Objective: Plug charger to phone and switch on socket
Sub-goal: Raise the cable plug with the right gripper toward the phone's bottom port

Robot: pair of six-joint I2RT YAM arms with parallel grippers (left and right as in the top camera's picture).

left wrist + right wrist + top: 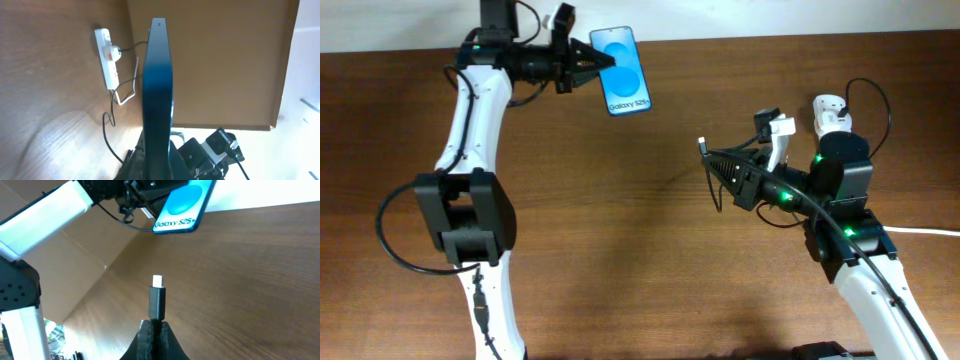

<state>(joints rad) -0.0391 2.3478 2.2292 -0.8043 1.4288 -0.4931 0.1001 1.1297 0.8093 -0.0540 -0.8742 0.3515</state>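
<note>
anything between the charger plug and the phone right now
Nothing visible. The right claw holds the charger plug, the left claw holds the phone, and only open air lies between them.

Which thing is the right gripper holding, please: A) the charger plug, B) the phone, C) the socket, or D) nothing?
A: the right wrist view shows the right gripper shut on the charger plug, while the left gripper holds the phone.

I held the blue-screened phone (625, 70) raised. The charger (157, 300) stood pinched in my right fingers (146, 342), tip up. The white socket (105, 40) lay flat.
</note>
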